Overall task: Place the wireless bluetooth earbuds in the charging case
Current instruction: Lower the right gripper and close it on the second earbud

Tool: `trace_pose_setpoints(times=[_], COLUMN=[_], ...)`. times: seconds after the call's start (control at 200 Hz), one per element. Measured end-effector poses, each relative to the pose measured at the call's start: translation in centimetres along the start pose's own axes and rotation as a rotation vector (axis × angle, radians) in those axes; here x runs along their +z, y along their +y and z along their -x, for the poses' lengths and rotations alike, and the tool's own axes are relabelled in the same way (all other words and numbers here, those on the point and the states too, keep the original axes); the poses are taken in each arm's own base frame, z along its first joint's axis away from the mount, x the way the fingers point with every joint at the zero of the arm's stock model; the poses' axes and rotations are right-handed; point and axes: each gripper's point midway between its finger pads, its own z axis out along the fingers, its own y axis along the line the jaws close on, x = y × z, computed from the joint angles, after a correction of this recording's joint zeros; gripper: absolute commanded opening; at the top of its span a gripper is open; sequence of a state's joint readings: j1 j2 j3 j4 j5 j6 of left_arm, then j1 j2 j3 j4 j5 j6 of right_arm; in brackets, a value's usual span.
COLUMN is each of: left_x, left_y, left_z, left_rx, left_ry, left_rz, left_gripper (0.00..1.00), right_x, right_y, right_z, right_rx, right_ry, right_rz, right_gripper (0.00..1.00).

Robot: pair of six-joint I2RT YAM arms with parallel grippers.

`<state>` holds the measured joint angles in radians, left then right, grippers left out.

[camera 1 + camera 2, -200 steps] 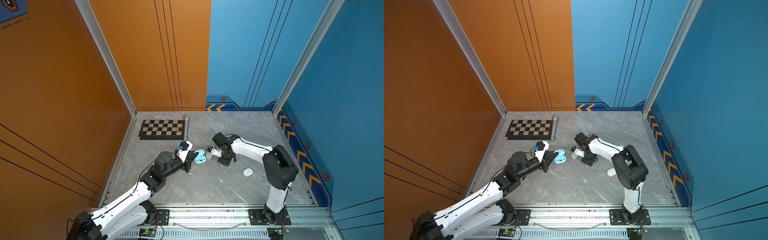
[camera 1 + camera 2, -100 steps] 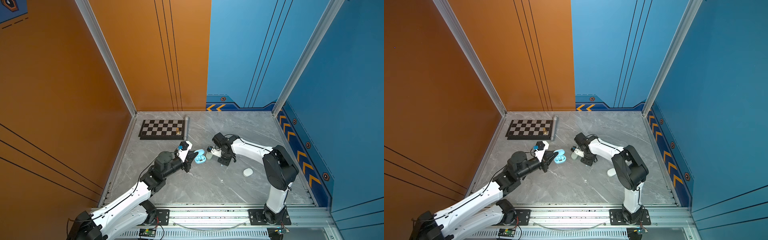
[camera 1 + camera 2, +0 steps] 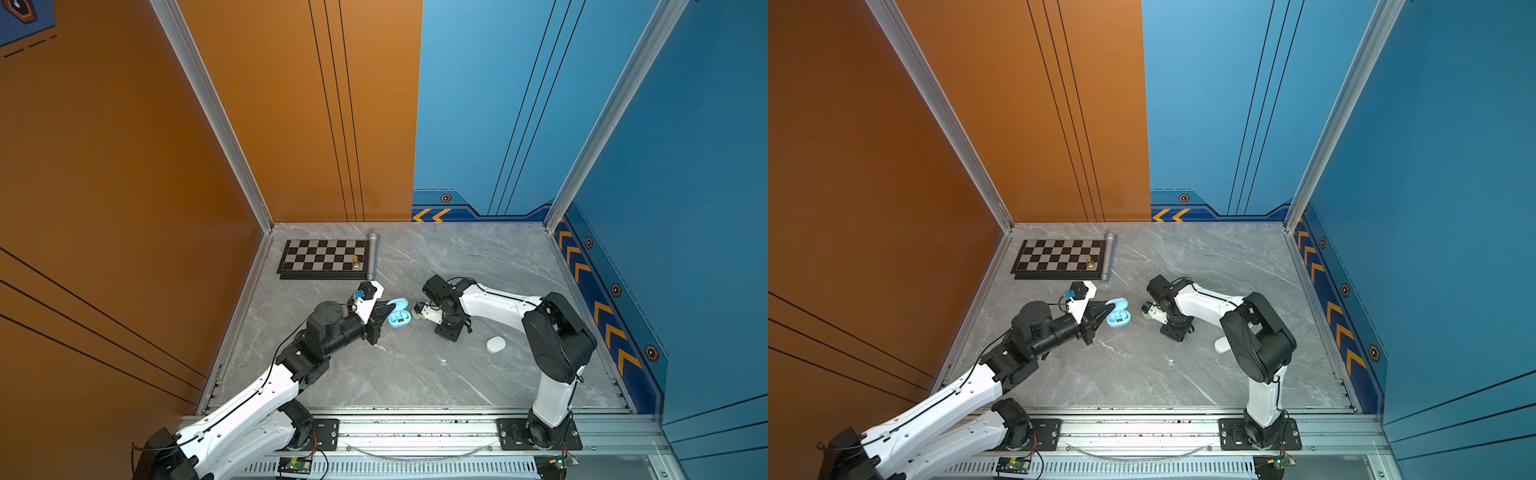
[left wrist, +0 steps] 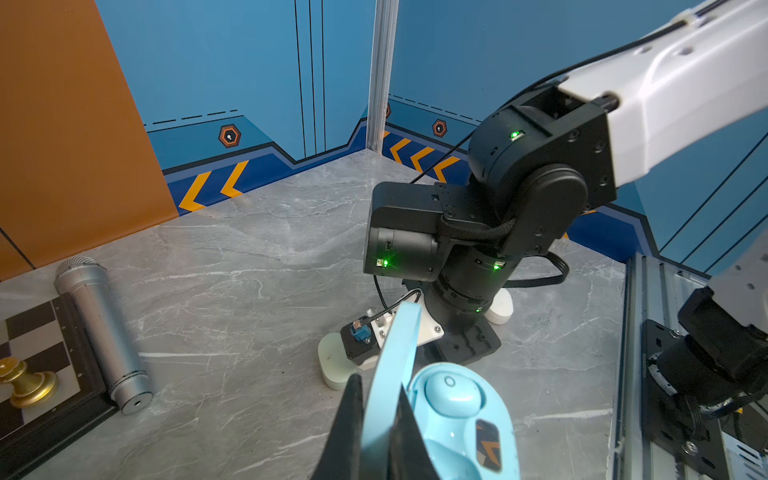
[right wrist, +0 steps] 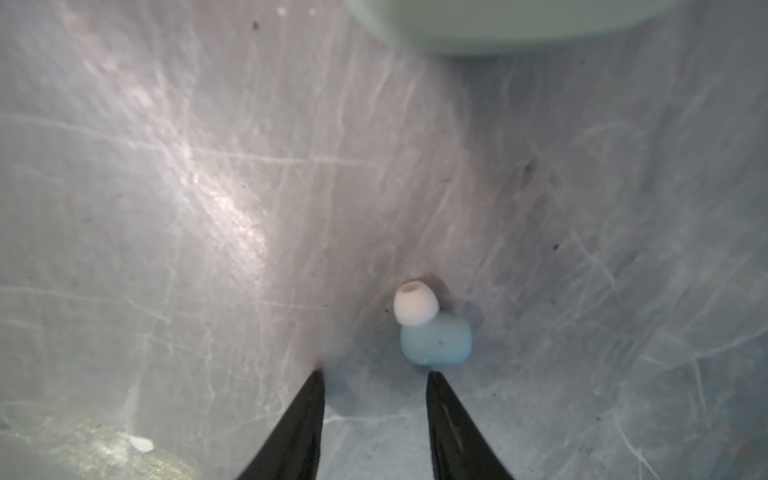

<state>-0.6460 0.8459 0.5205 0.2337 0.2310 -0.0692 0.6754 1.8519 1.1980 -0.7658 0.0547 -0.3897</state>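
Pale-blue plastic, the earbud (image 5: 436, 340) lies on the table (image 5: 166, 208) just ahead of the right fingers (image 5: 453, 424), which stand apart, empty. Likely light and slippery; pinch its rounded body, not the soft white tip (image 5: 415, 307). Meanwhile the left fingers (image 4: 347, 428) clamp the charging case (image 4: 457, 415) by its lid (image 4: 395, 361).

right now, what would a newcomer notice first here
The open pale blue case in the middle, its lid pinched by the left tool. Just right of it, the right tool hangs open beside a pale blue earbud lying on the marble table. A chessboard sits far left.
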Motion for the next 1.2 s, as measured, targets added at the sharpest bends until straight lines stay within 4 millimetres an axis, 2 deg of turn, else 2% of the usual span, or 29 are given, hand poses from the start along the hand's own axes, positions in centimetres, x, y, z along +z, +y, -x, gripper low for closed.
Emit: trace_pose_setpoints(times=[0.305,0.591,0.781,0.956,1.081,1.201], left_x=[-0.6,-0.8,-0.8,-0.7,-0.7,-0.7], left_y=[-0.1,0.1,0.2,0.2,0.2,0.4], left_z=[0.5,0.3,0.1,0.2,0.2,0.2], left_rx=[0.001,0.01,0.016,0.016,0.016,0.016], left_ry=[-0.003,0.01,0.015,0.018,0.017,0.016], left_rz=[0.006,0.02,0.023,0.024,0.025,0.032], left_gripper=[0.0,0.0,0.0,0.0,0.0,0.0], right_x=[-0.2,-2.2,-3.0,-3.3,-4.5,-5.8], right_y=[0.2,-2.6,-4.1,-4.6,-6.1,-8.3], right_z=[0.7,3.0,3.4,3.6,4.6,5.3], right_rx=[0.062,0.234,0.348,0.426,0.564,0.815], right_ry=[-0.028,-0.136,-0.172,-0.182,-0.217,-0.258], right_rz=[0.039,0.089,0.111,0.123,0.135,0.152], right_gripper=[0.43,0.45,0.45,0.45,0.42,0.41])
